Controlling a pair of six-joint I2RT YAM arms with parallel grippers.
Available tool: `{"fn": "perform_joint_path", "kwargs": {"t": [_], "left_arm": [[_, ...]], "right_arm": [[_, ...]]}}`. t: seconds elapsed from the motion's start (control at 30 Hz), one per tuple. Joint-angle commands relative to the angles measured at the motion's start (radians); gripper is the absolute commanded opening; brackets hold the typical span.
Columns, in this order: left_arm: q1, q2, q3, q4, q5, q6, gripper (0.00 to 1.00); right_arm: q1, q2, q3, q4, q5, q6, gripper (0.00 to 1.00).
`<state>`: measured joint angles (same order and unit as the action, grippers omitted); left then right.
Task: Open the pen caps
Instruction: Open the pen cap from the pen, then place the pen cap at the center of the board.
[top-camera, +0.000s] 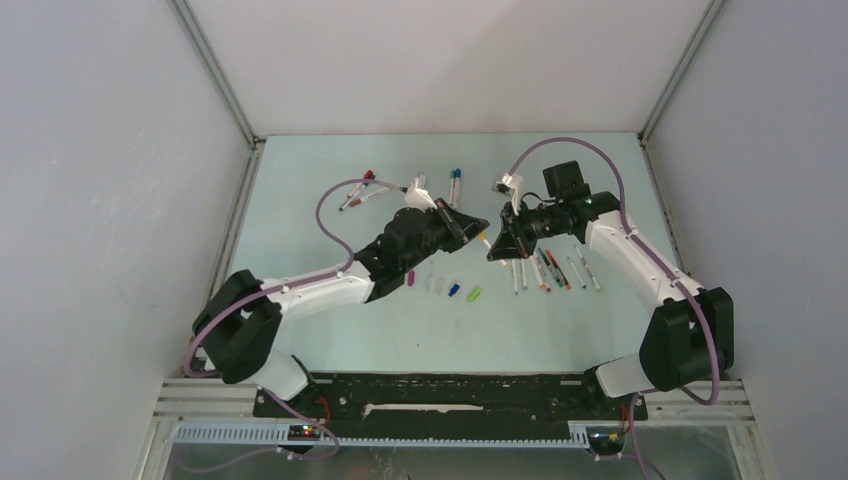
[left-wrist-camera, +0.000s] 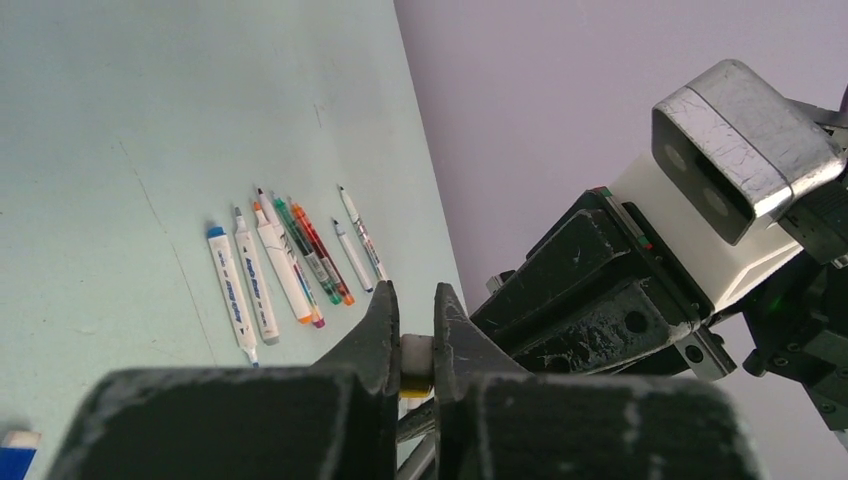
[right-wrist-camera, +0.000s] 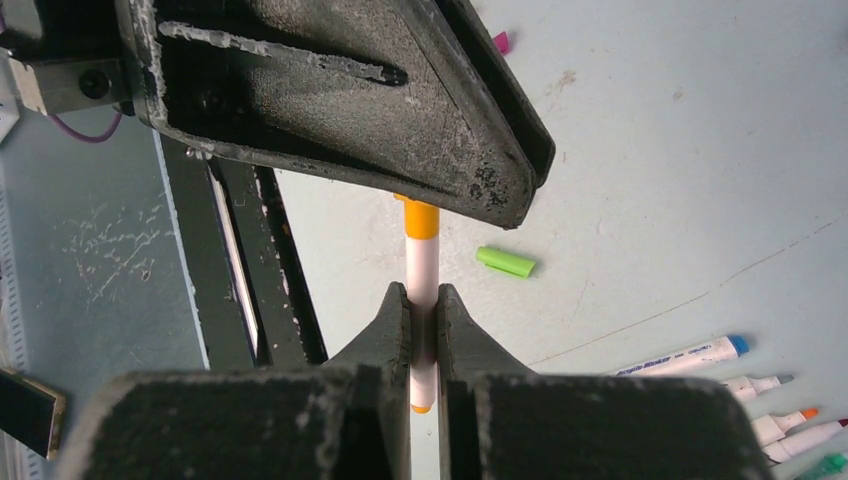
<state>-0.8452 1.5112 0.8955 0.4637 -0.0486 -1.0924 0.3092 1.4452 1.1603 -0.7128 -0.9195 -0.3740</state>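
Between my two end effectors hangs one pen (right-wrist-camera: 422, 275): right end effector (right-wrist-camera: 422, 335) clamps its barrel, left end effector (left-wrist-camera: 415, 345) pinches the orange cap (right-wrist-camera: 420, 218). I'd pull straight along the pen, no bending.

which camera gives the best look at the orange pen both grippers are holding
The right wrist view: the orange pen runs in full from the right gripper up to its orange cap under the left gripper. The left wrist view shows only a white and yellow sliver between fingers. The overhead view shows a speck.
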Motion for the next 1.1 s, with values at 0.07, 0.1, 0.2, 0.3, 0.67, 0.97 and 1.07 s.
{"fn": "perform_joint_path", "kwargs": {"t": [0.07, 0.1, 0.2, 0.3, 0.67, 0.97, 1.07], "left_arm": [[0.054, -0.096, 0.075, -0.068, -0.128, 0.137, 0.00], [0.088, -0.110, 0.092, -0.083, -0.138, 0.147, 0.00], [0.204, -0.148, 0.125, -0.085, -0.175, 0.128, 0.00], [0.275, -0.180, 0.155, -0.079, -0.214, 0.110, 0.00], [0.368, -0.269, 0.125, -0.038, -0.185, 0.111, 0.00], [0.363, -0.314, -0.102, 0.016, 0.110, 0.141, 0.00], [0.328, -0.338, -0.148, -0.019, 0.156, 0.184, 0.01]], "right_arm": [[0.023, -0.001, 0.006, 0.003, 0.007, -0.014, 0.00], [0.031, -0.001, 0.006, 0.002, 0.008, -0.018, 0.00], [0.048, 0.002, 0.006, -0.002, 0.010, -0.024, 0.00], [0.051, -0.003, 0.006, -0.008, 0.007, -0.031, 0.00], [0.047, -0.004, 0.006, -0.008, 0.025, -0.037, 0.00], [-0.074, -0.044, 0.007, -0.045, 0.037, -0.113, 0.00], [-0.109, -0.057, 0.007, -0.045, 0.081, -0.122, 0.00]]}}
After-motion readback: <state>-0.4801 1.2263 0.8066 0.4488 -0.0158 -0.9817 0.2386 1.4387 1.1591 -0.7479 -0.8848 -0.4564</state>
